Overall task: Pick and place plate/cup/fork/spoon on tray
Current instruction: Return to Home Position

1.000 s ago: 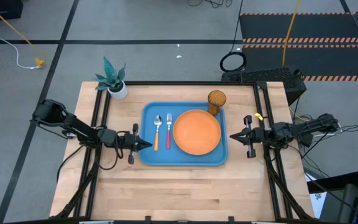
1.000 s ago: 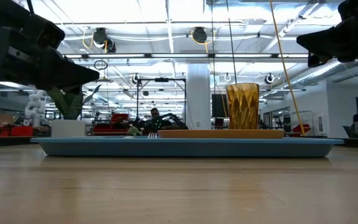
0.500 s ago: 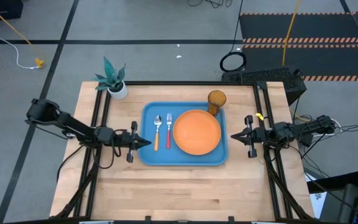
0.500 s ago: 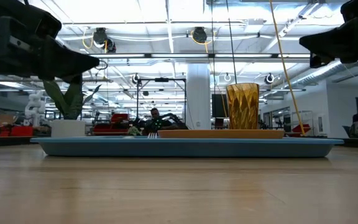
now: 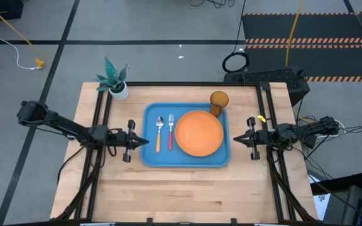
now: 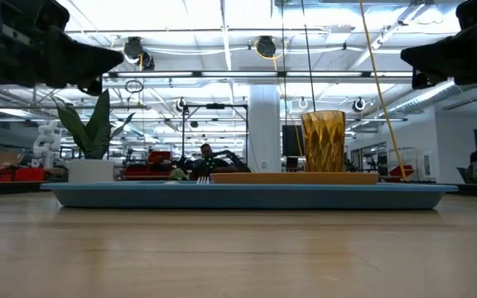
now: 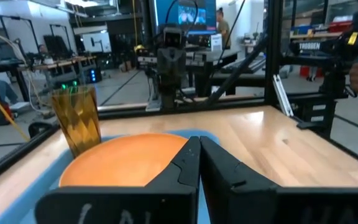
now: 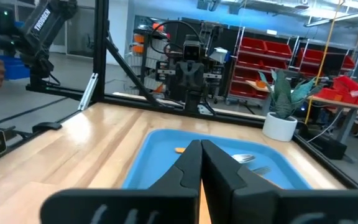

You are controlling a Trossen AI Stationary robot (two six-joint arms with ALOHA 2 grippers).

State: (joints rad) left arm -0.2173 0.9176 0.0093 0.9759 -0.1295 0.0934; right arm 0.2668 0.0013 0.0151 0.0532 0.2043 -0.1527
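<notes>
Sitting on the blue tray [image 5: 151, 158] are the plate [image 5: 198, 133], cup [image 5: 219, 100], fork [image 5: 170, 130] and spoon [image 5: 159, 130]. The left gripper [image 5: 142, 142] and right gripper [image 5: 235, 139] hover closed and empty at its left and right edges. If you swing low while homing, a fingertip could clip the rim and scatter the cutlery.

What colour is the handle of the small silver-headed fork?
Red: the slim fork handle, clearest in the high view.

I see a matte-black jointed left arm [image 5: 61, 125] at 9 o'clock and a right arm [image 5: 294, 132] at 3. White TROSSEN lettering [image 8: 42, 20], black cables, tapered black left gripper [image 5: 144, 142] and right gripper [image 5: 234, 139].
</notes>
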